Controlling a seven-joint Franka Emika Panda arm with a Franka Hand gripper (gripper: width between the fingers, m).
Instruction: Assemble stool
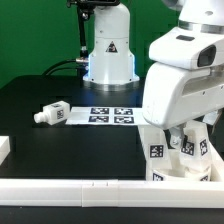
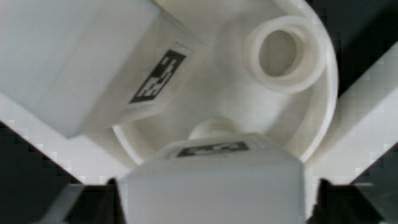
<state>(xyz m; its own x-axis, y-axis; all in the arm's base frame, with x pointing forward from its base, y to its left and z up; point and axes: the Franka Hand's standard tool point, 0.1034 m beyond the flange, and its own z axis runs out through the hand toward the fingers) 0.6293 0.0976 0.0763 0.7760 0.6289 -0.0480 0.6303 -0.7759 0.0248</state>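
Note:
In the wrist view the stool's round white seat (image 2: 214, 70) lies flat, its rimmed underside with a round socket (image 2: 281, 52) facing the camera. One tagged white leg (image 2: 98, 85) stands up from the seat. A second leg (image 2: 217, 175) fills the gap between my gripper's (image 2: 217, 205) dark fingers (image 2: 80, 200), which are closing on both its sides. In the exterior view the hand (image 1: 185, 85) hangs over these tagged parts (image 1: 158, 152) at the front right and hides part of them. A loose leg (image 1: 52, 114) lies on the black table at the exterior view's left.
The marker board (image 1: 110, 115) lies mid-table in front of the robot base (image 1: 108, 55). A long white rail (image 1: 70, 188) runs along the front edge, with a short white piece (image 1: 5, 150) at the exterior view's left.

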